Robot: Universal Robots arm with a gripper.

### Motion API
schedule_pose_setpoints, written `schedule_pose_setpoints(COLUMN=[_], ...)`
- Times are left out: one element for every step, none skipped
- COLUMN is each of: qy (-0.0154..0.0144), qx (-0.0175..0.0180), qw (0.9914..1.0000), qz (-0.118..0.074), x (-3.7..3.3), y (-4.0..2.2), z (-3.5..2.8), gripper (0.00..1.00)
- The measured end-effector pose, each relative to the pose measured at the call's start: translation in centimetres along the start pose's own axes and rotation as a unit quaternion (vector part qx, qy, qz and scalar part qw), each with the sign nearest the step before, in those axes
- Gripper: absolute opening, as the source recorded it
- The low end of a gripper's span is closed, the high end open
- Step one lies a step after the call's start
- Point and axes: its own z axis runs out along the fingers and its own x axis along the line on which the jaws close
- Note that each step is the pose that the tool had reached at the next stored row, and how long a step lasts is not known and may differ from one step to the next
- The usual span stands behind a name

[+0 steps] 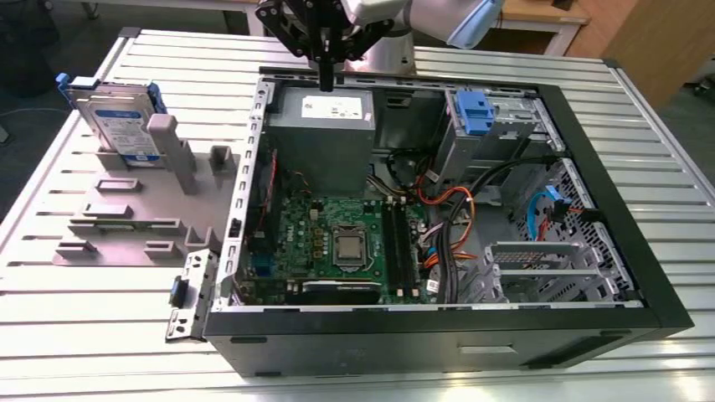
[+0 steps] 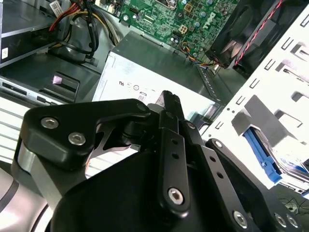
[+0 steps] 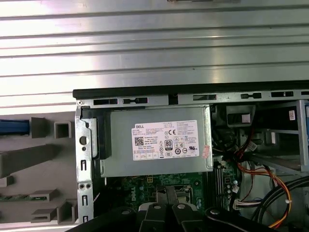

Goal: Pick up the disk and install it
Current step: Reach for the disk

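The disk (image 1: 116, 124), a silver drive with a white-and-blue label in a blue rail, stands upright in a grey holder (image 1: 167, 155) on the table, at the exterior view's left of the open computer case (image 1: 625, 251). Its blue rail also shows in the first wrist view (image 3: 12, 126) and in the second wrist view (image 2: 263, 154). My gripper (image 1: 326, 82) hangs over the case's back edge, above the grey power-supply box (image 1: 321, 126). Its fingers are shut with nothing between them, as both wrist views (image 2: 170, 99) (image 3: 166, 191) show. It stands well apart from the disk.
Inside the case lie a green motherboard (image 1: 335, 243), bundled cables (image 1: 458, 209) and a drive cage with a small blue latch piece (image 1: 475, 113). The grey fixture plate (image 1: 123, 222) carries several posts and slots. The ribbed metal table (image 1: 90, 318) surrounds everything.
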Motion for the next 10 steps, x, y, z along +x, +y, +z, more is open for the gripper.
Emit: schedule_pose_setpoints(qy=[0.0000,0.0000,0.0000,0.0000,0.0000,0.0000,0.0000,0.0000,0.0000,0.0000], qx=[0.0000,0.0000,0.0000,0.0000,0.0000,0.0000,0.0000,0.0000,0.0000,0.0000], qw=[1.00000,1.00000,1.00000,1.00000,1.00000,1.00000,1.00000,1.00000,1.00000,1.00000], qz=[0.000,0.000,0.000,0.000,0.000,0.000,0.000,0.000,0.000,0.000], x=[0.06,0.15,0.25,0.35,0.45,0.51,0.54,0.54,0.60,0.64], y=[-0.01,-0.02,-0.02,-0.03,-0.03,-0.04,-0.04,-0.04,-0.04,-0.05], z=[0.00,-0.01,-0.01,-0.01,-0.01,-0.01,-0.01,-0.01,-0.02,-0.02], gripper=[0.11,0.11,0.11,0.11,0.11,0.11,0.11,0.11,0.11,0.11])
